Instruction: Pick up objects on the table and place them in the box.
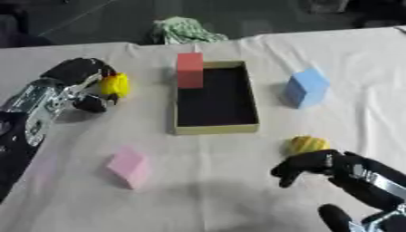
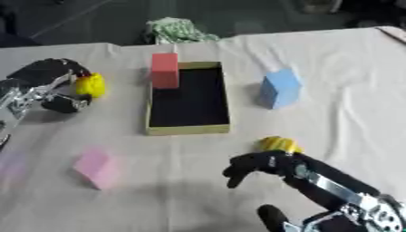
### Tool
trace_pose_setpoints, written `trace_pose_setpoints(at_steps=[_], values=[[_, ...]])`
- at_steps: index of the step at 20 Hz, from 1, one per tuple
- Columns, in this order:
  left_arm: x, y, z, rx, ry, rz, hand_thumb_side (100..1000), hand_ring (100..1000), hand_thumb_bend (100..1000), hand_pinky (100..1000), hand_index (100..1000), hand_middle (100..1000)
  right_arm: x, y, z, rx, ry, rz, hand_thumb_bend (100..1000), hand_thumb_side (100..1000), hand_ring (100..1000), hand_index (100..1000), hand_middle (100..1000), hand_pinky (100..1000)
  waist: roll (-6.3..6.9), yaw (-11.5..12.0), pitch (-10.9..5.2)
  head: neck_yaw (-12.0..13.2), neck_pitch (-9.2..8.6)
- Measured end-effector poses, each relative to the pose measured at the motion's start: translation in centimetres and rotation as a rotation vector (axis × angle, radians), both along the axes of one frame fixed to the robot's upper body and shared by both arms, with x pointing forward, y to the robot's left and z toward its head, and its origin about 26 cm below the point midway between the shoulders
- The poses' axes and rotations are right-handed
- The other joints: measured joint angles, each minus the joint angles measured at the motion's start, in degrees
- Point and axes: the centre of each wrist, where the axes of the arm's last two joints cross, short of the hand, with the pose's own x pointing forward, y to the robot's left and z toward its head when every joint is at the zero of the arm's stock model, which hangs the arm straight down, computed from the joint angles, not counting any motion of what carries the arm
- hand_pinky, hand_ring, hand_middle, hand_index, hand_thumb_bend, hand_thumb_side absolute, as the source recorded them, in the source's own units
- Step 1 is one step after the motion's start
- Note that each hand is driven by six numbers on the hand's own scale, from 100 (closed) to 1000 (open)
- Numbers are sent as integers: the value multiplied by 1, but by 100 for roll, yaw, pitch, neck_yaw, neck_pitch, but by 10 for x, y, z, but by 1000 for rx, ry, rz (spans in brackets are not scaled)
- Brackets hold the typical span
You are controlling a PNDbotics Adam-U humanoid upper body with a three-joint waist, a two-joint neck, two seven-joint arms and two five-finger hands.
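An open box (image 1: pixel 215 129) with a tan rim and dark inside lies at the table's middle. A red block (image 1: pixel 190 69) stands upright at its far left corner. My left hand (image 1: pixel 76 84) is at the left, fingers curled round a small yellow object (image 1: pixel 116 84), held just above the cloth. A second yellow object (image 1: pixel 307 144) lies right of the box's near end, and my right hand (image 1: pixel 313 165) hovers just in front of it, fingers bent downward and holding nothing. A blue block (image 1: pixel 306 87) stands right of the box. A pink block (image 1: pixel 129 166) lies at the near left.
A white cloth (image 1: pixel 206 199) covers the table. A crumpled green and white fabric (image 1: pixel 182 30) sits at the far edge behind the box.
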Motion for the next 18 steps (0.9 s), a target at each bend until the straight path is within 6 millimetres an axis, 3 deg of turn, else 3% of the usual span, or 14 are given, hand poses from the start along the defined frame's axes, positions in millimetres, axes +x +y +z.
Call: trace_pose_setpoints(at_steps=[2, 4, 12, 18], values=[[-2, -3, 4, -5, -40, -11, 265, 404, 100, 537, 613, 387, 0, 0, 0, 0, 0, 0, 100, 436, 837, 937, 697, 808, -1, 6, 0, 30, 0], [-4, -5, 8, -20, -83, -17, 248, 388, 100, 522, 588, 359, 0, 0, 0, 0, 0, 0, 100, 436, 837, 937, 697, 808, -1, 17, 0, 44, 0], [-18, -20, 31, -100, -255, -129, 229, 381, 100, 523, 576, 336, 0, 0, 0, 1, 1, -1, 100, 433, 838, 937, 697, 808, 24, 58, 0, 16, 0], [-33, -55, 41, -120, -318, -338, 227, 392, 100, 531, 583, 346, 0, 0, 0, 1, 1, -1, 100, 433, 837, 937, 696, 808, 34, 22, 0, 7, -1]])
